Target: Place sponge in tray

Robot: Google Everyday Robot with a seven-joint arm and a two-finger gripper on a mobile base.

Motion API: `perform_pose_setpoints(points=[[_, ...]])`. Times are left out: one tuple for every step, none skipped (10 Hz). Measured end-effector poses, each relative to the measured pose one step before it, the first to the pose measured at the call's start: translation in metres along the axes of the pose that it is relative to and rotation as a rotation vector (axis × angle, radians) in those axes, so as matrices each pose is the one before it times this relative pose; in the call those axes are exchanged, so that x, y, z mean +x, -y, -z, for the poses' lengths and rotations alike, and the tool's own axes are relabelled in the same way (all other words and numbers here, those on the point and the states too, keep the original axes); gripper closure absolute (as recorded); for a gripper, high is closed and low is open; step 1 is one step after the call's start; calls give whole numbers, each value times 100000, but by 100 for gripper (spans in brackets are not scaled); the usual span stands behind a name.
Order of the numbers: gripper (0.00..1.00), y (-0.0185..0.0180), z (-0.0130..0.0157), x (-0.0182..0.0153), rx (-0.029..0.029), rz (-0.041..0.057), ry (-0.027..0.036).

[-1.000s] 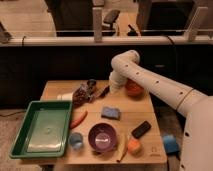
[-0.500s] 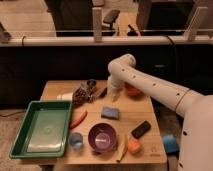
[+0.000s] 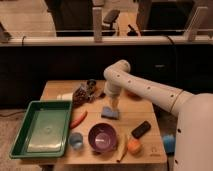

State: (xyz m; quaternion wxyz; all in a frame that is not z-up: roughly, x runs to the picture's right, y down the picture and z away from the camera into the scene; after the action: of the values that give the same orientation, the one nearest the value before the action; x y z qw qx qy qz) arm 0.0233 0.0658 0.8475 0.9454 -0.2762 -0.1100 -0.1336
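The blue-grey sponge (image 3: 110, 112) lies flat on the wooden table, right of centre. My gripper (image 3: 113, 103) hangs at the end of the white arm, pointing down, just above the sponge's far edge. I cannot tell whether it touches the sponge. The green tray (image 3: 21, 131) stands at the table's left front corner, well to the left of the sponge, and nothing lies in it.
A purple bowl (image 3: 102, 137) stands in front of the sponge. A black block (image 3: 140, 129) and an orange lump (image 3: 133, 146) lie front right. A red-orange piece (image 3: 78, 119) and a blue cup (image 3: 76, 140) sit beside the tray. A snack bag (image 3: 80, 94) lies at the back.
The arm has bent lower and the gripper has come down from near the back of the table to just above the sponge. The objects have not moved.
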Motion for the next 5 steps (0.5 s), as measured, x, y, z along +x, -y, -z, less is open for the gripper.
perform_pose_setpoints(points=[[20, -353, -544, -338, -214, -1589, 135], [20, -438, -698, -277, -540, -1065, 206], [20, -458, -923, -244, -826, -777, 438], [20, -418, -923, -46, -955, -520, 421], [20, -482, -1154, 29, -1079, -430, 384]])
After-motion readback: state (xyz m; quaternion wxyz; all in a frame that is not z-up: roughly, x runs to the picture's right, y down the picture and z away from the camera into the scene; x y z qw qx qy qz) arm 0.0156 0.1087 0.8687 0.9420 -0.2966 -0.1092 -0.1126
